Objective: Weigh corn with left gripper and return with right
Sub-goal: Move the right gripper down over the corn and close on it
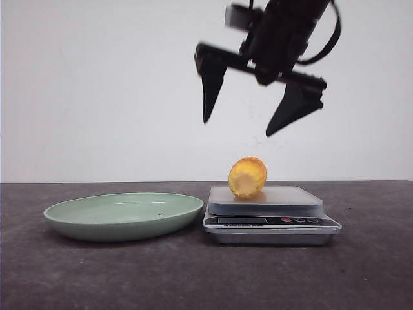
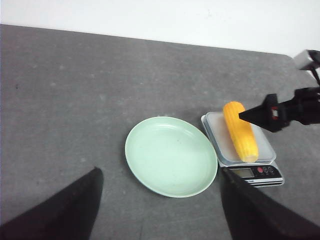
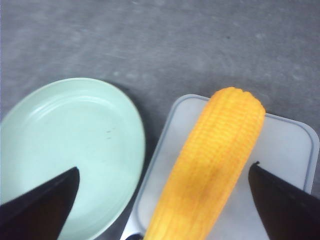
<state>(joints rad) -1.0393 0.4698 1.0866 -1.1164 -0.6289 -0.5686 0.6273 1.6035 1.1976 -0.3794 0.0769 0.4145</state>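
Observation:
The corn [image 1: 247, 177] is a yellow-orange cob lying on the platform of a silver kitchen scale [image 1: 271, 223], its pale cut end toward the front camera. My right gripper [image 1: 237, 128] hangs open and empty well above the corn. In the right wrist view the corn [image 3: 215, 160] lies between the right gripper's [image 3: 164, 167] spread fingers, untouched. My left gripper [image 2: 161, 171] is open and empty, high above the table, out of the front view. Its camera shows the corn [image 2: 240, 130] on the scale [image 2: 260, 172].
A pale green plate [image 1: 122, 213] sits empty just left of the scale; it also shows in the left wrist view [image 2: 170, 155] and the right wrist view [image 3: 65, 135]. The table is dark grey, with a white wall behind.

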